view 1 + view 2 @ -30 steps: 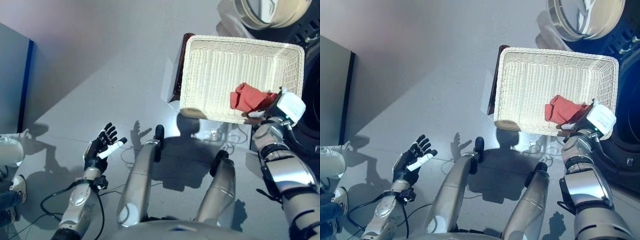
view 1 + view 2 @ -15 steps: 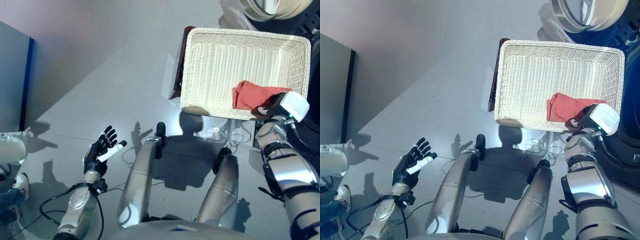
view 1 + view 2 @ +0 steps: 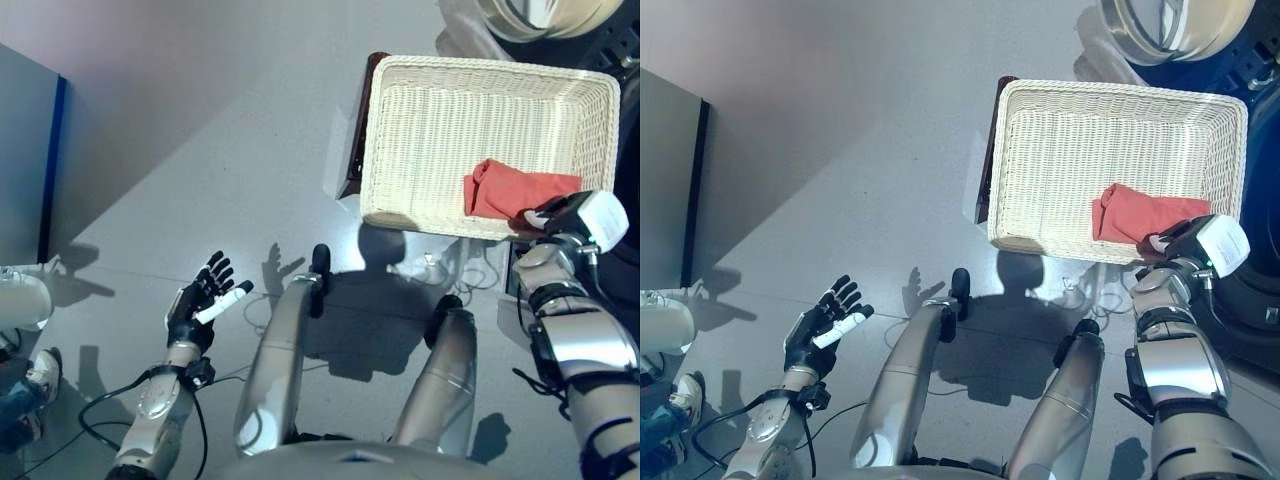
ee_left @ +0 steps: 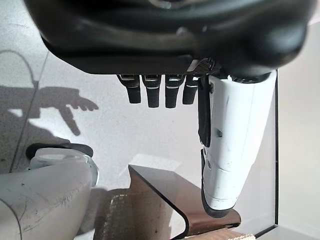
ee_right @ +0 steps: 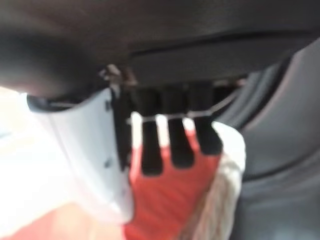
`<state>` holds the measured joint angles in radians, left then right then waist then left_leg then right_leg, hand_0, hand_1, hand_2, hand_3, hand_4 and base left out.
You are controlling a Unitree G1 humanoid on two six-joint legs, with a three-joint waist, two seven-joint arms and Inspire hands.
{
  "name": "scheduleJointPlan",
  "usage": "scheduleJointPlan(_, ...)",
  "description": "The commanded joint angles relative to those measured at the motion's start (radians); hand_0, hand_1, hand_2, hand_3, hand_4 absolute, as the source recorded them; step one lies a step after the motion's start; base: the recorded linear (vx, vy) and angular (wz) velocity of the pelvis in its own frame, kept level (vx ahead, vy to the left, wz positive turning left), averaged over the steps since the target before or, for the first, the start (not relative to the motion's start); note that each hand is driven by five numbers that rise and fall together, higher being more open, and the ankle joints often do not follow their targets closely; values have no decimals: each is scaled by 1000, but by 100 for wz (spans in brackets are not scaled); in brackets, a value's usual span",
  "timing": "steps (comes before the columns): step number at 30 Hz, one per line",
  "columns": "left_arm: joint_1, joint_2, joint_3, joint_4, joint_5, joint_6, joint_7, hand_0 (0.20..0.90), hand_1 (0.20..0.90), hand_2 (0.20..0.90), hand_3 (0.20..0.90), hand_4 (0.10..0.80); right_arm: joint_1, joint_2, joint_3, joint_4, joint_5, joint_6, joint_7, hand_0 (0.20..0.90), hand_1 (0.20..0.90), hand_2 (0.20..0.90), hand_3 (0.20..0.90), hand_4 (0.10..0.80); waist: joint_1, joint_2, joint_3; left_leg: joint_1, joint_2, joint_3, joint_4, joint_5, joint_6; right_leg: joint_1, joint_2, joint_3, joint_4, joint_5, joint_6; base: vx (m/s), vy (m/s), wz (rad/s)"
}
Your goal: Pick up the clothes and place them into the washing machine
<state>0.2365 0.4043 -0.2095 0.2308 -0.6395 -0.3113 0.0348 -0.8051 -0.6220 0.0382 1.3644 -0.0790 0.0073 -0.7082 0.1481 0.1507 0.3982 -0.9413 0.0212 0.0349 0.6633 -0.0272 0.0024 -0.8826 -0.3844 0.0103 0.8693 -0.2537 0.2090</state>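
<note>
Left eye view: a red cloth (image 3: 515, 193) lies in the white basket (image 3: 400, 120) at upper right; the right hand (image 3: 548, 213) meets its edge; washing machine (image 3: 545, 12) above – nothing loaded. Right wrist view: fingers (image 5: 178, 141) straight over the cloth – no grip. Left wrist view: left hand (image 4: 165, 50) relaxed, empty.

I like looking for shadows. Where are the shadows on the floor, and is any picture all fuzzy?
Left eye view: a dark hand-shaped shadow lies on the grey floor beside the left hand, and the robot's head and body cast one below the white basket's near rim. Left wrist view: crisp, with a finger-shaped shadow on the floor. Right wrist view: fuzzy all over; the right hand and the red cloth look smeared.
</note>
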Motion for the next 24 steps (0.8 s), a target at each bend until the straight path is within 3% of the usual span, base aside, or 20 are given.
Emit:
scheduleJointPlan(1, 64, 35, 83, -56, -1, -63, 33, 900, 900, 900, 900, 800, 53, -44, -36, -76, 75, -75, -96, 200, 200, 200, 200, 300, -6, -2, -39, 41, 48, -31, 12, -63, -70, -40, 31, 1, -58, 125, -64, 4, -26, -3)
scheduleJointPlan(2, 67, 36, 83, -55, -1, -64, 32, 900, 900, 900, 900, 800, 66, -42, -26, -79, 60, -71, -91, 200, 200, 200, 200, 300, -8, -5, -42, 52, 48, -36, 26, -100, -77, -30, 30, 3, -41, 89, -58, 94, -41, -4)
scheduleJointPlan(6, 72, 43, 79, -62, -7, -65, 16, 900, 900, 900, 900, 800, 75, -68, 36, -83, -23, -59, -65, 200, 200, 200, 200, 300, -11, -5, -42, 49, 50, -40, 24, -93, -81, -27, 32, 0, -45, 90, -58, 11, -18, -5)
scheduleJointPlan(7, 71, 46, 76, -66, -9, -66, 13, 900, 900, 900, 900, 800, 71, -74, 51, -81, -40, -55, -58, 373, 373, 373, 373, 424, -12, -4, -43, 48, 51, -40, 22, -89, -82, -27, 31, -1, -49, 94, -58, 0, 0, 0)
scheduleJointPlan(8, 72, 46, 73, -66, -8, -66, 11, 900, 900, 900, 900, 800, 65, -79, 75, -80, -66, -48, -54, 900, 900, 900, 900, 800, -12, -4, -44, 46, 52, -41, 22, -87, -83, -29, 30, -2, -49, 94, -59, -25, -7, -3)
scheduleJointPlan(15, 67, 60, 60, -74, -11, -69, -8, 900, 900, 900, 900, 800, 10, -108, 226, -64, -229, -12, -13, 900, 900, 900, 900, 800, -4, -7, -48, 48, 57, -41, 11, -78, -89, -27, 28, -9, -54, 101, -56, -20, 2, -1)
scheduleJointPlan(16, 62, 61, 60, -78, -12, -70, -8, 900, 900, 900, 900, 800, -2, -113, 235, -61, -236, -9, -13, 900, 900, 900, 900, 800, -2, -6, -45, 39, 55, -37, -8, -36, -83, -33, 30, -13, -76, 141, -63, 0, 0, 0)
scheduleJointPlan(17, 61, 63, 60, -79, -13, -70, -7, 900, 900, 900, 900, 800, -9, -115, 248, -56, -248, -5, -8, 900, 900, 900, 900, 800, -2, -8, -46, 47, 55, -41, 12, -77, -90, -26, 28, -9, -53, 101, -56, 0, 0, 0)
scheduleJointPlan(24, 61, 68, 61, -89, -11, -72, -11, 900, 900, 900, 900, 800, -40, -136, 273, -43, -273, 4, 10, 900, 900, 900, 900, 800, 12, -8, -42, 41, 54, -42, 9, -74, -92, -30, 22, -14, -55, 103, -54, 12, -3, 0)
